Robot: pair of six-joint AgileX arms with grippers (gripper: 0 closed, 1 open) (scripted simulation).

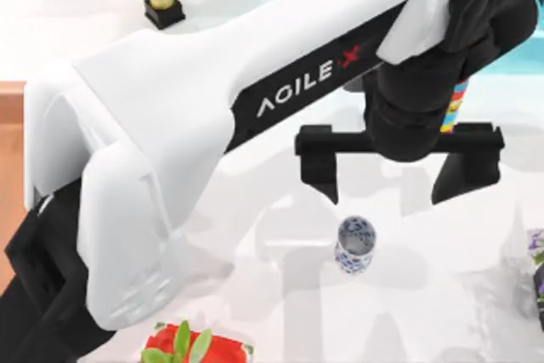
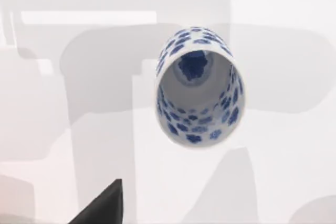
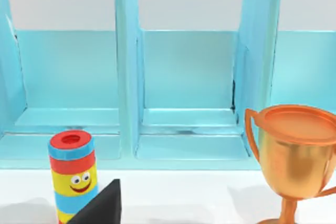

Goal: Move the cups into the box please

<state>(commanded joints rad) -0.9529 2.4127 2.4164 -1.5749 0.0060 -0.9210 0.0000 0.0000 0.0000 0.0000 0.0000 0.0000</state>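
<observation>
From above, the left gripper (image 1: 395, 172) hangs over the white table (image 1: 255, 278) with its black fingers spread apart, and the glossy white ceramic cup with blue floral pattern (image 1: 354, 244) stands upright just below them, untouched. The left wrist view looks into that cup's (image 2: 198, 95) round tapered mouth. The right wrist view faces a turquoise cabinet (image 3: 184, 77), a striped smiley-face cylinder (image 3: 72, 174) and a shiny bronze trophy (image 3: 294, 156); whether the right gripper is parted I cannot tell.

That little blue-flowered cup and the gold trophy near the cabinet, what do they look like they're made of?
The white cup with blue floral pattern looks like glazed ceramic: smooth glossy white walls with painted blue blossoms inside and out. The trophy looks like polished metal, perhaps brass or copper-toned plating, judging by its bright orange-gold sheen and soft reflections; being rendered, it could equally be shiny plastic.
</observation>
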